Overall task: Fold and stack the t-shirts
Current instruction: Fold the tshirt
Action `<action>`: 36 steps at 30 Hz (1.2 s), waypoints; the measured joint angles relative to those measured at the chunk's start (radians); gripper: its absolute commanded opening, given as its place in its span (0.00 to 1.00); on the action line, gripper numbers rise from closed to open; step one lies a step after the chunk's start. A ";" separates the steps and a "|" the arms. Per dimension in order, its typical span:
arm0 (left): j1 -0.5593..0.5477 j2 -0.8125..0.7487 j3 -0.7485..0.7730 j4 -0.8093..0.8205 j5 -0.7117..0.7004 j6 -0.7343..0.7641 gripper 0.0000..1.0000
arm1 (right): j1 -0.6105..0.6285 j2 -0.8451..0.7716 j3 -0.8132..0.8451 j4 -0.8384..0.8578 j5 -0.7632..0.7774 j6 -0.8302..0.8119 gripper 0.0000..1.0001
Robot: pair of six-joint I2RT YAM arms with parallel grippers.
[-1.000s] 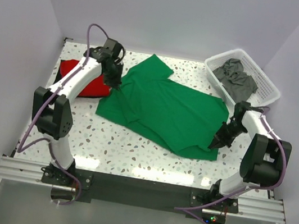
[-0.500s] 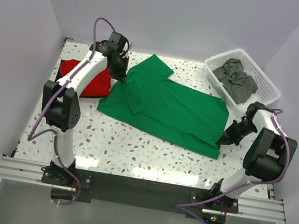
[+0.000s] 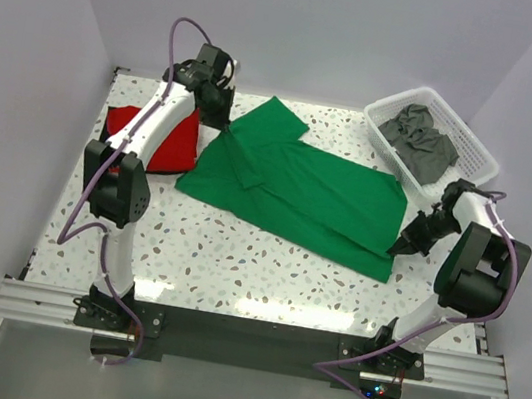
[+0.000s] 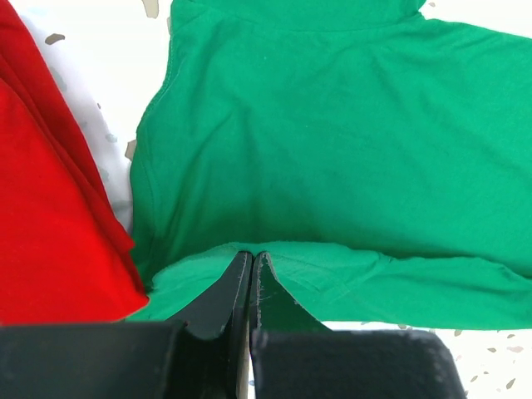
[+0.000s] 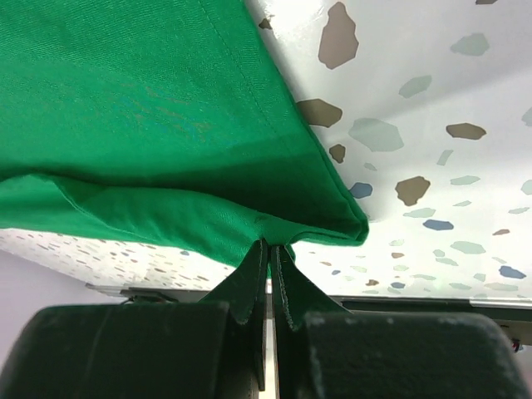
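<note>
The bright green t-shirt (image 3: 296, 199) lies spread across the middle of the table, folded over lengthwise. My left gripper (image 3: 223, 124) is shut on its far left edge; in the left wrist view the closed fingertips (image 4: 252, 259) pinch green cloth (image 4: 332, 150). My right gripper (image 3: 402, 247) is shut on the shirt's near right corner; the right wrist view shows the fingertips (image 5: 268, 246) clamped on the folded hem (image 5: 166, 125). A folded red t-shirt (image 3: 166, 143) lies at the left, also in the left wrist view (image 4: 50, 216). Dark grey t-shirts (image 3: 419, 138) lie in the basket.
A white plastic lattice basket (image 3: 478, 142) stands at the back right corner. The speckled white table (image 3: 235, 266) shows in front of the shirt. White walls close in the left, back and right sides.
Both grippers have pulled the green shirt: the left end moved toward the back, the right corner moved rightward, and the shirt now lies flatter and more stretched.
</note>
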 measured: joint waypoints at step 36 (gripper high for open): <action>0.000 0.170 0.132 0.109 0.074 -0.048 0.62 | -0.031 0.042 0.132 0.039 0.005 0.047 0.54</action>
